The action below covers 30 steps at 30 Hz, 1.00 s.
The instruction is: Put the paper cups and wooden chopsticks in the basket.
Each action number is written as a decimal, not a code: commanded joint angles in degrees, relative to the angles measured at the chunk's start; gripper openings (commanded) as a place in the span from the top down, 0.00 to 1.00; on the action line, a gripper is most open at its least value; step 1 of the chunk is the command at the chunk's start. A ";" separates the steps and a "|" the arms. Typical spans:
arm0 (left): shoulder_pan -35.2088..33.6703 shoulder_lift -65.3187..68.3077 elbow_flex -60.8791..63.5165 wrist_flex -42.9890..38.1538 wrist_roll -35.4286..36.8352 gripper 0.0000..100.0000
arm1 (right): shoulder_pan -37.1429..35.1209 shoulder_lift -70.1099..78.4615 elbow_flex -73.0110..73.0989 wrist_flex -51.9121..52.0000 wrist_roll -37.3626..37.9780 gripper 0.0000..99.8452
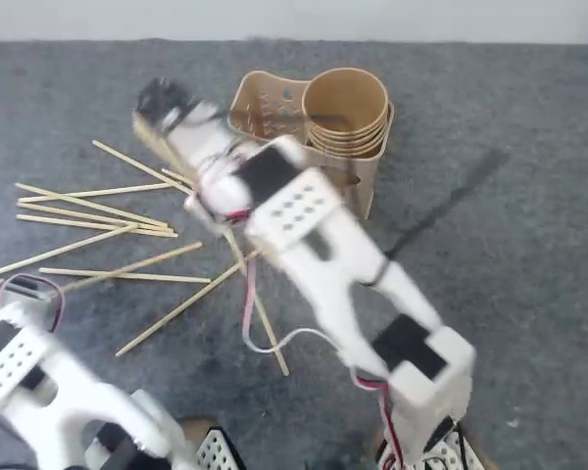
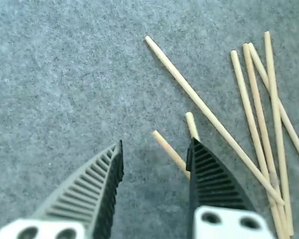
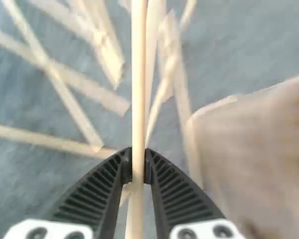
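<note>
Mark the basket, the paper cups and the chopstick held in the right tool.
basket [image 1: 261, 108]: high view, its perforated wall.
paper cups [image 1: 345, 106]: high view, inside the top cup.
chopstick [image 3: 138, 74]: right wrist view, middle of its shaft.

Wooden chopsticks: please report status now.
Right gripper shut on one thin wooden chopstick, near tan perforated basket. Left gripper open above grey carpet. Brown paper cups stacked in basket. Many chopsticks loose.

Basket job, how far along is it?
Done: the stacked brown paper cups sit in the tan slotted basket. In hand: the right gripper is shut on one wooden chopstick. Left: many loose chopsticks on the grey carpet, with the left gripper open above some.
</note>
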 commanded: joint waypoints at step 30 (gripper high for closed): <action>1.05 -0.62 0.92 -4.04 -0.70 0.80 | 15.16 -22.64 2.73 -21.93 -30.77 0.99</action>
